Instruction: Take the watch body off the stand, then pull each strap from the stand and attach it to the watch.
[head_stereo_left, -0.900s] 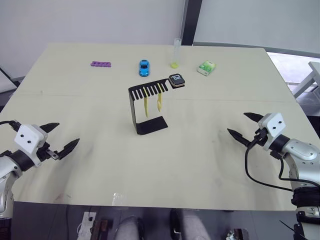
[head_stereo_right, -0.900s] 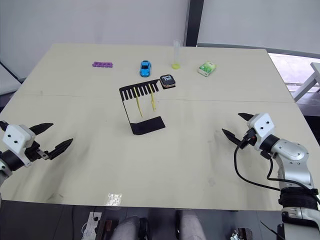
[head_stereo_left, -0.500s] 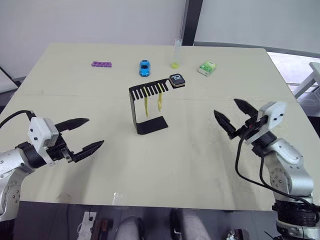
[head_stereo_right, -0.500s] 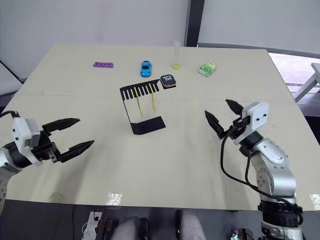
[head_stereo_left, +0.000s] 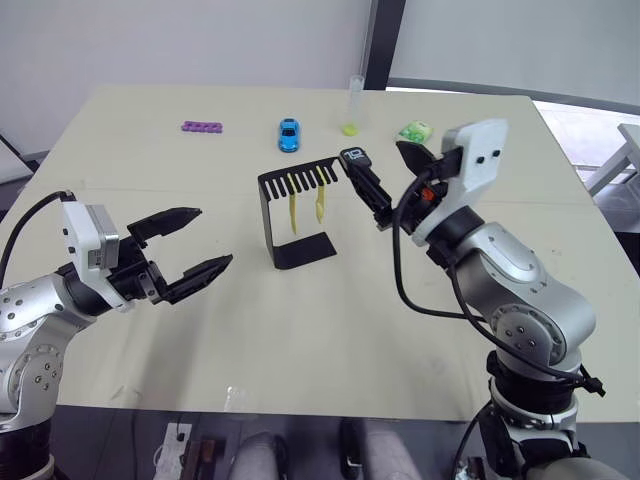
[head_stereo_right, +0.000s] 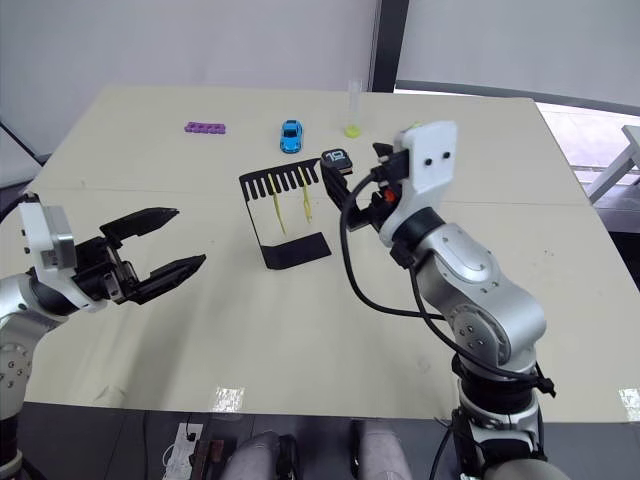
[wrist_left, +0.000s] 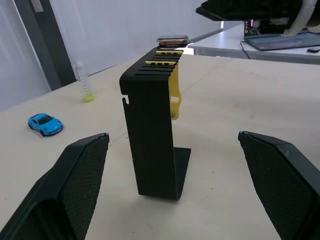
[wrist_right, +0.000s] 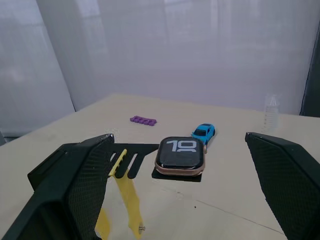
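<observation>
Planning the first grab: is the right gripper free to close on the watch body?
Probably yes. The right gripper is open with its jaws either side of the watch body, which sits exposed on the stand top.

The watch body (wrist_right: 180, 155) shows "10" on its dark screen.

The stand (head_stereo_left: 290, 215) is matte black; the two straps (head_stereo_left: 305, 205) hanging from it are bright yellow. The watch body (wrist_right: 180, 155) has a rose-gold rim and dark screen with white digits. Gripper fingers (wrist_left: 75, 190) are black with a fine crosshatch. On the cream table (head_stereo_left: 150, 150): blue toy car (head_stereo_left: 288, 133), purple strip (head_stereo_left: 202, 127)
</observation>
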